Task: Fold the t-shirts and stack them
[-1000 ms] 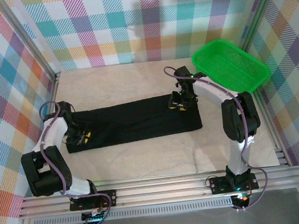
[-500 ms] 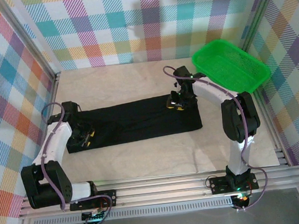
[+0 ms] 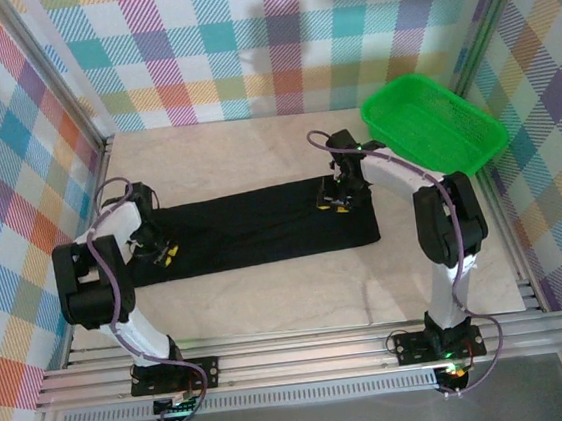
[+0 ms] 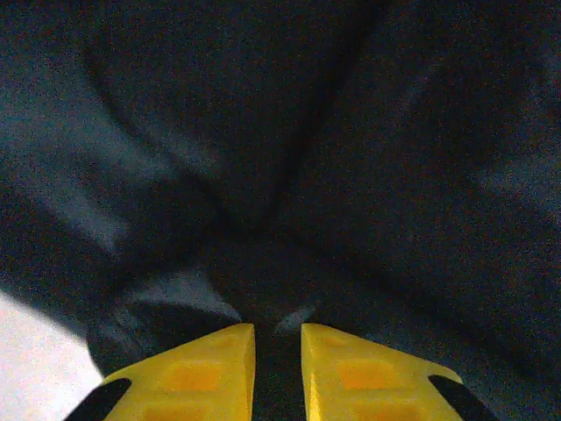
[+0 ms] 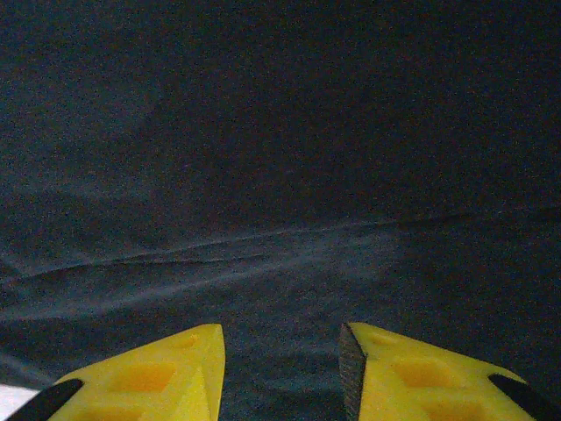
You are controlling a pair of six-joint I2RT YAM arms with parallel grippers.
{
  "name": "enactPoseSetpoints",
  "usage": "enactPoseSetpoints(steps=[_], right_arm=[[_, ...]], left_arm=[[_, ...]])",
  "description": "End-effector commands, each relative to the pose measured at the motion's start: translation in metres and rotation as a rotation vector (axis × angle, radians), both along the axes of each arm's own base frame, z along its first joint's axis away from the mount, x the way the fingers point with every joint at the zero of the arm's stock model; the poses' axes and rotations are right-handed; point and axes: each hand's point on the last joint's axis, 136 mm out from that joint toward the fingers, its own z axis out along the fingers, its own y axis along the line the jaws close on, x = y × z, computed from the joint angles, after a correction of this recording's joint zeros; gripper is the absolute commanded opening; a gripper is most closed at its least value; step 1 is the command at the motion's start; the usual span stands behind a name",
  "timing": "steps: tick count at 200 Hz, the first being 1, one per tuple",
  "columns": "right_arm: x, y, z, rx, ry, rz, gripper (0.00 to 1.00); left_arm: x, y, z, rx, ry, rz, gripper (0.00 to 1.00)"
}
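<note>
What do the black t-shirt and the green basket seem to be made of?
The t-shirt: soft cloth, probably knit, matte black. It lies limp and flat, and the wrist views show gentle creases. The basket: most likely stiff plastic mesh, bright green. It keeps its shape, and its walls show a fine grid of holes.

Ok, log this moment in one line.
left gripper: shut on t-shirt left end | right gripper: open over t-shirt right half | t-shirt: flat strip | green basket: far right

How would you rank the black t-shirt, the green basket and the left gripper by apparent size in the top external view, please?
1. black t-shirt, clearly largest
2. green basket
3. left gripper, by far the smallest
</note>
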Motion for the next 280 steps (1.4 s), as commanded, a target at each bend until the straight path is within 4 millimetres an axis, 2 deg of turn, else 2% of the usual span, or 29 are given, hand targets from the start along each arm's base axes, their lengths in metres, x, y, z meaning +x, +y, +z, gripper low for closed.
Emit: enactPoseSetpoints(steps=[1, 33, 59, 80, 95, 107, 121, 137, 147, 157, 181, 203, 223, 241, 261, 280], right_arm=[[0.0, -0.025, -0.02, -0.101, 0.056, -0.034, 0.41], [0.001, -0.042, -0.038, -0.169, 0.13, -0.047, 0.4], [0.002, -0.043, -0.028, -0.16, 0.095, -0.055, 0.41], [0.003, -0.044, -0.015, -0.153, 0.062, -0.058, 0.41], [0.006, -0.044, -0.007, -0.149, 0.037, -0.053, 0.41], [0.01, -0.044, 0.0, -0.143, 0.008, -0.048, 0.41], [0.015, -0.046, 0.006, -0.141, -0.014, -0.051, 0.41], [0.024, -0.052, 0.011, -0.132, -0.029, -0.065, 0.41], [0.031, -0.056, 0.013, -0.128, -0.042, -0.07, 0.41], [0.04, -0.058, 0.016, -0.116, -0.06, -0.066, 0.41], [0.061, -0.056, 0.013, -0.121, -0.073, -0.01, 0.4], [0.076, -0.053, -0.003, -0.143, -0.047, 0.037, 0.39], [0.081, -0.051, -0.022, -0.158, 0.009, 0.058, 0.37], [0.076, -0.053, -0.036, -0.177, 0.068, 0.057, 0.35], [0.057, -0.06, -0.047, -0.204, 0.142, 0.034, 0.33], [0.031, -0.067, -0.052, -0.219, 0.208, -0.022, 0.3]], left_arm=[[0.001, 0.024, 0.001, 0.094, 0.022, -0.081, 0.22], [0.003, 0.031, -0.013, 0.1, 0.035, -0.111, 0.22], [0.002, 0.035, -0.022, 0.103, 0.054, -0.133, 0.21], [0.006, 0.043, -0.017, 0.14, 0.047, -0.149, 0.21], [0.013, 0.047, -0.006, 0.169, 0.018, -0.162, 0.23], [0.02, 0.05, 0.011, 0.197, -0.023, -0.165, 0.26], [0.025, 0.056, 0.039, 0.278, -0.064, -0.171, 0.31], [0.016, 0.063, 0.073, 0.392, -0.054, -0.143, 0.35], [0.01, 0.056, 0.086, 0.378, -0.069, -0.106, 0.35], [0.006, 0.038, 0.09, 0.302, -0.113, -0.055, 0.34], [0.005, -0.02, 0.077, 0.098, -0.158, 0.033, 0.3], [0.009, -0.045, 0.049, 0.001, -0.117, 0.132, 0.27], [0.018, -0.043, 0.031, 0.014, -0.069, 0.169, 0.26], [0.025, -0.038, 0.012, 0.034, 0.002, 0.164, 0.25], [0.032, -0.029, -0.004, 0.072, 0.085, 0.128, 0.24], [0.043, -0.02, -0.011, 0.116, 0.117, 0.088, 0.23]])
